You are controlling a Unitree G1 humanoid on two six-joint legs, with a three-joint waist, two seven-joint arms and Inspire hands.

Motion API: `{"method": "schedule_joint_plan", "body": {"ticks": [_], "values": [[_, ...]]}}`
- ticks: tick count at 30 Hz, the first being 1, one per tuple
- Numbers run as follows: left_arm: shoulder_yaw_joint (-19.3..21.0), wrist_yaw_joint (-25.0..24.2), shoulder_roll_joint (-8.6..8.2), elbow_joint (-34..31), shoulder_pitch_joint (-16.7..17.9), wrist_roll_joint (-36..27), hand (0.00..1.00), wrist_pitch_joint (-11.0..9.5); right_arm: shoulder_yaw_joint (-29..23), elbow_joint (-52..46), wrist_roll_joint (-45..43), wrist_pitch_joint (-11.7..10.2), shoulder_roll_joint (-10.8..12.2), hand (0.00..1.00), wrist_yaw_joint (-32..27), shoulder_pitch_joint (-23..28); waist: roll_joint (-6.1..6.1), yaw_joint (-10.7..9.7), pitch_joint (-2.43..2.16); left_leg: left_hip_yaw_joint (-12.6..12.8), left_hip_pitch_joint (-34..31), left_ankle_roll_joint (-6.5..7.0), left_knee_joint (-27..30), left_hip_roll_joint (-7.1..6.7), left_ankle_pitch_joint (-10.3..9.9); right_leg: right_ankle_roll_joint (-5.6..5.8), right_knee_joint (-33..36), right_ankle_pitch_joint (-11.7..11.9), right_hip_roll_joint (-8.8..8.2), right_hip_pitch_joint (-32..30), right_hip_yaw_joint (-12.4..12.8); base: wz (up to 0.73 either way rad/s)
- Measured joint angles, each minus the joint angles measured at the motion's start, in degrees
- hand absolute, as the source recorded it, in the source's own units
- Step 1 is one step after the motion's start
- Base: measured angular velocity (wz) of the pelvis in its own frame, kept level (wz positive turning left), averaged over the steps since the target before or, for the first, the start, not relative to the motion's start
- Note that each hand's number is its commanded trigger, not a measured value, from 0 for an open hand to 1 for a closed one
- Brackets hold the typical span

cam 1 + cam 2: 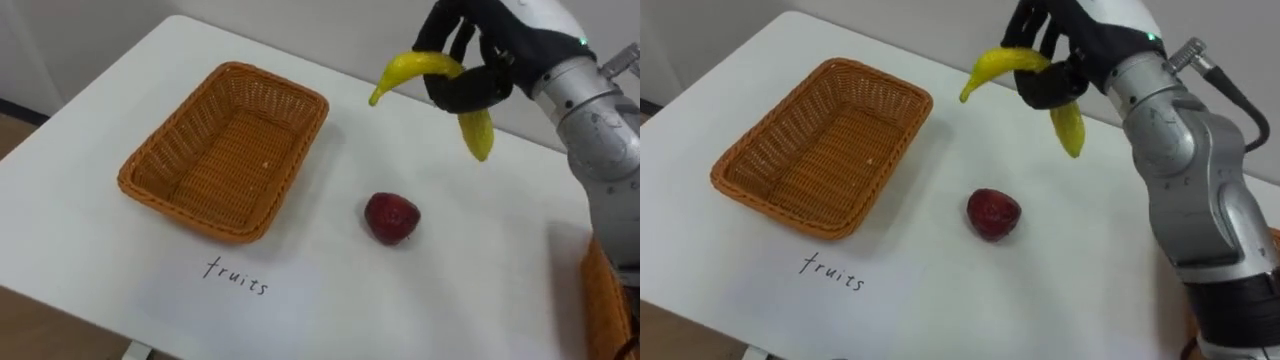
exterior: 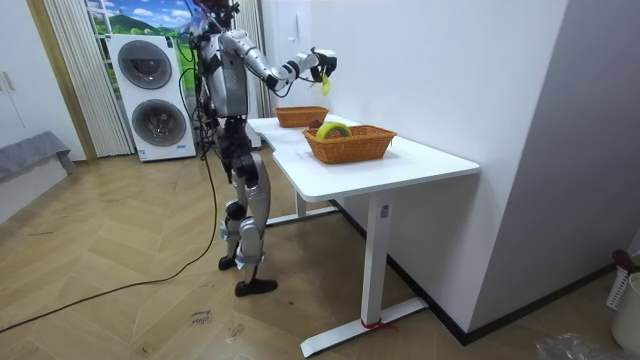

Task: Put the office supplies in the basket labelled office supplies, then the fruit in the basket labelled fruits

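My right hand (image 1: pixel 468 62) (image 1: pixel 1060 50) is shut on a yellow banana (image 1: pixel 425 72) (image 1: pixel 1012 65), held in the air above the white table (image 1: pixel 420 300), to the right of the wicker fruit basket (image 1: pixel 228 148) (image 1: pixel 825 143). That basket holds nothing and has a handwritten label (image 1: pixel 237 276) in front of it. A dark red apple (image 1: pixel 391 217) (image 1: pixel 993 214) lies on the table below the banana. In the room view my right hand (image 2: pixel 320 64) is raised over the far basket (image 2: pixel 300 116).
A second wicker basket (image 1: pixel 606 300) sits at the table's right edge; in the room view this near basket (image 2: pixel 350 143) holds several items. I stand at the table's long side, with two washing machines (image 2: pixel 150 95) behind me.
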Motion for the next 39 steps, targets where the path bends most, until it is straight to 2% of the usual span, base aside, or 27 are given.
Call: {"method": "schedule_joint_plan", "body": {"ticks": [3, 4, 6, 10, 13, 20, 24, 28, 32, 33, 34, 35, 36, 39], "values": [[-0.1, 0.0, -0.45, 0.7, -0.5, 0.0, 0.00, 0.0, 2.6, -0.2, -1.8, 0.0, 2.3, 1.00, -0.5, -2.0, -0.06, 0.9, -0.03, -0.3, 0.0, 0.01, 0.2, -0.02, 0.0, 0.00, 0.0, 0.0, -0.08, 0.3, -0.4, 0.06], [-0.1, -0.1, -0.58, 0.8, -0.7, 0.0, 0.00, 0.0, 3.3, -0.2, -1.8, 0.0, 3.0, 1.00, -0.7, -2.7, -0.13, 1.8, -0.03, -0.3, 0.1, 0.01, 0.2, -0.02, 0.0, 0.00, 0.0, 0.0, -0.07, 0.3, -0.4, 0.00], [0.0, -0.2, -0.79, 0.9, -0.6, 0.1, 0.00, 0.0, 4.6, 0.0, -2.3, 0.0, 3.6, 1.00, -1.3, -3.9, -0.14, 2.7, -0.02, -0.7, 0.2, 0.01, 0.3, -0.03, 0.0, 0.00, -0.1, 0.0, -0.07, 0.5, -0.6, 0.04], [0.0, -0.1, -0.87, 0.7, -0.3, 0.3, 0.00, 0.0, 6.4, 0.0, -2.9, 0.7, 5.6, 1.00, -2.1, -4.3, -0.40, 5.0, 0.08, -1.8, 0.1, 0.00, 0.4, -0.04, 0.0, 0.17, -0.1, -0.1, -0.07, 0.8, -1.1, 0.12], [0.0, 0.0, -1.51, 0.7, 0.0, 0.6, 0.00, 0.0, 6.8, 0.5, -2.9, 0.7, 7.6, 1.00, -2.1, -4.3, -0.47, 5.9, 0.14, -2.9, -0.5, 0.05, 0.6, -0.44, 0.0, 0.33, -0.1, -0.2, -0.49, 0.9, -1.9, 0.16], [0.1, 0.0, -0.75, 0.7, -0.1, 0.6, 0.00, 0.2, 8.4, 3.3, -5.1, 1.6, 8.6, 1.00, -2.1, -4.6, -1.15, 8.4, 0.73, -4.7, -1.4, 0.18, 0.5, -0.95, 0.1, 0.37, -0.1, -0.2, -0.90, 0.9, -3.4, 0.13], [-0.3, -0.3, -0.82, 0.7, 0.0, 0.6, 0.00, 0.6, 12.0, 5.4, -7.4, 2.6, 11.1, 1.00, -2.1, -4.8, -1.12, 8.8, 0.80, -5.9, -1.9, 0.18, 0.6, -0.95, 0.1, 0.37, -0.1, -0.2, -0.91, 0.9, -4.8, 0.13], [-0.4, -0.4, -0.90, 0.7, -0.7, 0.6, 0.00, 0.5, 15.8, 9.0, -7.2, 2.4, 12.3, 1.00, -2.1, -6.6, -1.02, 10.3, 0.87, -6.2, -2.0, 0.21, 0.7, -0.94, 0.2, 0.57, -0.1, -0.4, -0.93, 0.9, -5.1, 0.08], [-0.4, -0.4, -0.95, 0.7, -0.4, 0.6, 0.00, 0.6, 15.9, 10.6, -7.1, 2.3, 12.6, 1.00, -2.1, -6.9, -1.02, 11.4, 0.87, -6.9, -2.0, 0.35, 0.7, -1.13, 0.3, 0.62, -0.1, -0.4, -1.11, 1.1, -5.2, 0.12], [-0.4, -0.4, -0.91, 0.7, -0.1, 0.6, 0.00, 0.6, 15.9, 11.9, -7.1, 1.9, 12.8, 0.78, -2.4, -7.3, -0.96, 11.3, 0.91, -7.5, -1.9, 0.39, 0.7, -1.26, 0.3, 0.77, -0.2, -0.5, -1.21, 1.3, -5.2, 0.21], [-0.4, -0.4, -0.90, 0.7, 0.1, 0.6, 0.00, 0.6, 15.9, 13.3, -7.1, 1.7, 13.0, 0.40, -2.7, -7.5, -0.93, 11.3, 0.95, -7.7, -1.8, 0.41, 0.8, -1.49, 0.3, 1.20, -0.3, -0.8, -1.45, 1.6, -5.3, 0.21], [-0.4, -0.4, -0.88, 0.7, 0.2, 0.6, 0.00, 0.6, 15.9, 14.2, -7.1, 1.6, 13.1, 0.11, -3.0, -7.6, -0.94, 11.3, 0.95, -8.0, -1.8, 0.42, 0.8, -1.67, 0.3, 1.47, -0.3, -1.0, -1.61, 1.8, -5.3, 0.21], [-0.4, -0.4, -0.88, 0.7, 0.3, 0.6, 0.00, 0.6, 15.9, 15.4, -7.0, 1.5, 13.1, 0.00, -3.5, -7.6, -0.92, 11.4, 0.96, -8.3, -1.9, 0.47, 0.8, -1.94, 0.3, 1.67, -0.3, -1.3, -1.88, 1.9, -5.5, 0.16], [-0.4, -0.5, -0.84, 0.7, 0.5, 0.6, 0.00, 0.6, 15.9, 17.3, -6.9, 1.0, 13.1, 0.00, -4.7, -7.8, -0.60, 11.5, 1.27, -8.4, -2.0, 0.52, 0.8, -1.98, 0.4, 1.68, -0.3, -1.3, -1.99, 1.9, -6.6, 0.05]]}}
